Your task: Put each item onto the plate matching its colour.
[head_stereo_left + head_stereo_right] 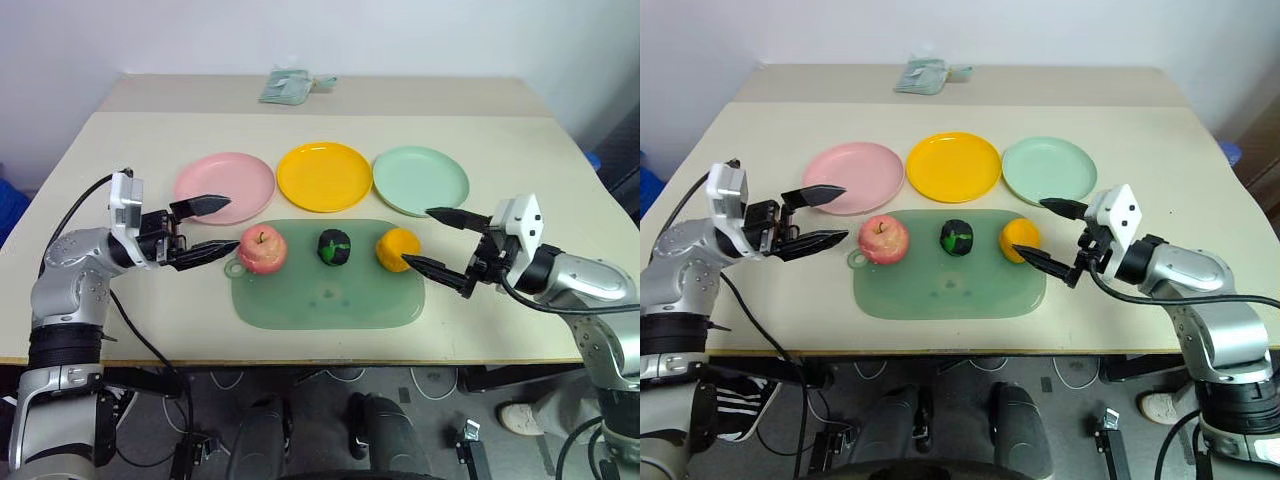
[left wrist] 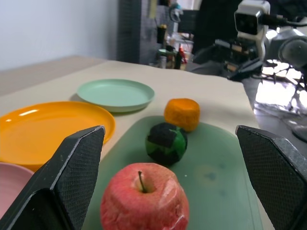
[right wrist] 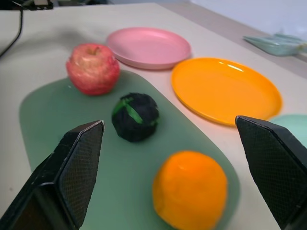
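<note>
Sitting on a big beige table (image 1: 120, 160): a translucent green rounded mat (image 1: 330, 300) near the front edge, at 6 o'clock from the yellow plate (image 1: 324, 176). Three plates lined up just behind the mat: pink plate (image 1: 224, 186) at 9 o'clock of the yellow one, mint green plate (image 1: 420, 179) at 3 o'clock of it. All three bare.

Along the mat's back edge, a row of fruit: red-pink apple (image 1: 263, 249) at the 9 o'clock end, blackish-green ball (image 1: 335, 247) with a bright green streak in the middle, orange (image 1: 397, 249) at the 3 o'clock end. Not touching each other.

Left gripper (image 1: 206, 228) hovering just at 9 o'clock of the apple, fingers spread wide, nothing in them. Right gripper (image 1: 432, 238) just at 3 o'clock of the orange, fingers spread wide too, lower tip right beside the orange, gripping nothing.

Way back at 12 o'clock, some crumpled greenish packet (image 1: 288, 85).
</note>
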Tool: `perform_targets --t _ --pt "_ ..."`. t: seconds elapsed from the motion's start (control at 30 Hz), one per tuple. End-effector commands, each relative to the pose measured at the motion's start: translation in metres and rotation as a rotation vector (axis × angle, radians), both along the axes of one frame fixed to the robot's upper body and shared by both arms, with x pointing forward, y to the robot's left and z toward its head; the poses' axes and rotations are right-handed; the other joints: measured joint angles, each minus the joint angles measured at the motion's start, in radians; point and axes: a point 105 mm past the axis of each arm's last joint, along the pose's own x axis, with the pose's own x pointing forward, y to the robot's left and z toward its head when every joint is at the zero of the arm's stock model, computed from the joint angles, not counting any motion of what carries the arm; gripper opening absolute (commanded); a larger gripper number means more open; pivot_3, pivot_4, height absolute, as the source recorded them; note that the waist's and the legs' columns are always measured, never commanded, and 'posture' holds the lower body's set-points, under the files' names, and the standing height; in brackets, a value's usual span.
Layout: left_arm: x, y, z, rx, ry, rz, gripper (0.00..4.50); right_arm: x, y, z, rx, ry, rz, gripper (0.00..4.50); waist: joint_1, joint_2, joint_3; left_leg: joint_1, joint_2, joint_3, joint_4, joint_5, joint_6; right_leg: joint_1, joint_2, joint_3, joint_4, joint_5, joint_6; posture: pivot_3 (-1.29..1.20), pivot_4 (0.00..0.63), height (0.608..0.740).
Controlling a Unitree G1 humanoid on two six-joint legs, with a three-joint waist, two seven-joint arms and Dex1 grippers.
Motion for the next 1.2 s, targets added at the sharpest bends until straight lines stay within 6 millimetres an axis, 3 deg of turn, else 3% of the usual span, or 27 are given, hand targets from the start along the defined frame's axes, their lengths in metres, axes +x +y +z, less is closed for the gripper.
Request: perform_targets --t 0.03,0.23,0.43,0.8,0.97,1.2 --pt "0.001 0.014 0.025 -0.051 -0.015 0.017 4.50 -0.008 0.012 0.018 0.040 -0.009 0.056 4.47 0.001 0.000 0.000 0.000 0.000 0.000 0.000 0.000 0.000 0.000 0.000 0.000 0.000 0.000 0.000 0.00 0.150 0.740" --pt "0.008 0.000 0.016 0.019 -0.005 -0.031 4.50 -0.011 0.028 0.031 0.064 -0.016 0.102 4.47 0.001 0.000 0.000 0.000 0.000 0.000 0.000 0.000 0.000 0.000 0.000 0.000 0.000 0.000 0.000 0.00 0.150 0.740" --pt "0.018 -0.010 0.020 0.021 -0.038 -0.056 4.50 -0.020 0.040 0.035 0.061 -0.012 0.137 4.47 0.000 0.000 0.000 -0.001 0.000 0.000 0.000 0.000 0.000 0.000 0.000 0.000 0.000 0.000 0.001 0.00 0.150 0.740" --pt "0.035 -0.024 -0.011 0.170 0.005 -0.064 4.50 -0.040 0.044 0.030 0.034 0.031 0.206 4.47 0.003 -0.001 0.000 -0.001 0.000 0.000 0.000 0.000 0.000 0.000 0.000 0.000 0.000 0.001 0.001 0.00 0.150 0.740" --pt "0.037 -0.031 -0.031 0.272 0.015 -0.096 4.50 -0.039 0.044 0.033 0.038 -0.016 0.200 4.47 -0.001 -0.001 0.000 -0.001 0.000 0.000 0.001 0.000 0.000 0.000 0.000 0.000 0.000 0.001 0.001 0.00 0.150 0.740" --pt "0.041 -0.041 -0.045 0.312 -0.002 -0.100 4.50 -0.039 0.043 0.030 0.035 -0.018 0.194 4.47 0.000 -0.001 0.000 -0.001 0.000 0.000 0.000 0.000 0.000 0.000 0.000 0.000 0.000 0.001 0.001 0.00 0.150 0.740"
